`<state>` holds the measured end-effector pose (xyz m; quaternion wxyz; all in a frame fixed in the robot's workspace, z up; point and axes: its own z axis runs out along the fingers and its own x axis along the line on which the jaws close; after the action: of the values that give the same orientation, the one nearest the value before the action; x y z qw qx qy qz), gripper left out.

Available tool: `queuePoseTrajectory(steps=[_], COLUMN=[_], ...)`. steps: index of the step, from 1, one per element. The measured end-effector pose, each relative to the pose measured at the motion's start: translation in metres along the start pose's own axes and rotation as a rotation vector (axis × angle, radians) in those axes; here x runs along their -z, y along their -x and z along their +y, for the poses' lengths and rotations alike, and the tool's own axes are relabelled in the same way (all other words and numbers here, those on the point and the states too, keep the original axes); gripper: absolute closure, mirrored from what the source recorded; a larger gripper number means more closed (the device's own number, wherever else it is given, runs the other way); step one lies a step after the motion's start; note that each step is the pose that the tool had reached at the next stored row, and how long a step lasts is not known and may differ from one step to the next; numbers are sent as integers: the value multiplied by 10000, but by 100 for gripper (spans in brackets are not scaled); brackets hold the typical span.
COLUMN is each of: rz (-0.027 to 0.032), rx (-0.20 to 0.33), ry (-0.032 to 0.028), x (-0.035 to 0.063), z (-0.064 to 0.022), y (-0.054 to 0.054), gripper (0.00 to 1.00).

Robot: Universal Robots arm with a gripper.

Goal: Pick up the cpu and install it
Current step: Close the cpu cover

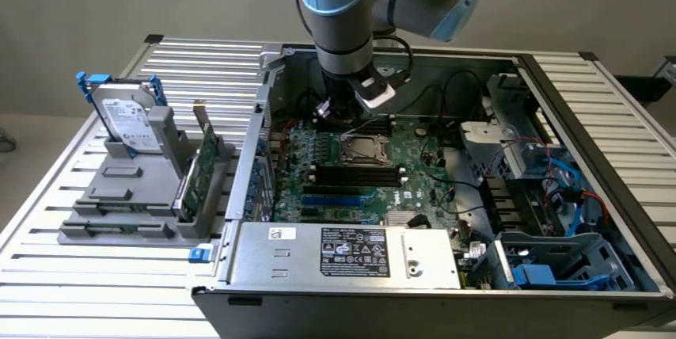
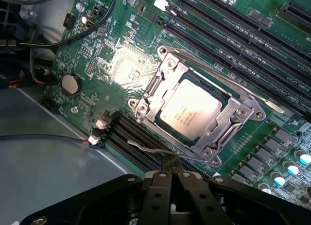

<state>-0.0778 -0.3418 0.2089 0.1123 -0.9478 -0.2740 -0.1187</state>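
Pincer (image 2: pixel 171 169) of black metal stood fully closed and gripped nothing, poised just above the green motherboard (image 2: pixel 121 74) inside the open computer case (image 1: pixel 591 109). The small flat square silvery cpu (image 2: pixel 190 110) lay seated within the square metal socket frame (image 2: pixel 160 79), near the fingertips but apart from them.

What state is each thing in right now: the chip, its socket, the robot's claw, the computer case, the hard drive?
cpu: lying flat in the socket.
socket frame: around the chip.
gripper: shut, holding nothing, above the board.
computer case: open.
hard drive: standing upright in a grey holder outside the case.
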Motion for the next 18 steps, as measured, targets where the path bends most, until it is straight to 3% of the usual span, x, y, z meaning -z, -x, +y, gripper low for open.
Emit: queuePoseTrajectory(steps=[7,11,14,18], rz=[-104,-135,-170,-291], rx=[-36,-35,-27,1], ry=[-62,-47,2,163], x=[49,54,53,54], z=[-40,-52,-53,-53], y=[42,58,60,60], gripper=[89,89,89,89])
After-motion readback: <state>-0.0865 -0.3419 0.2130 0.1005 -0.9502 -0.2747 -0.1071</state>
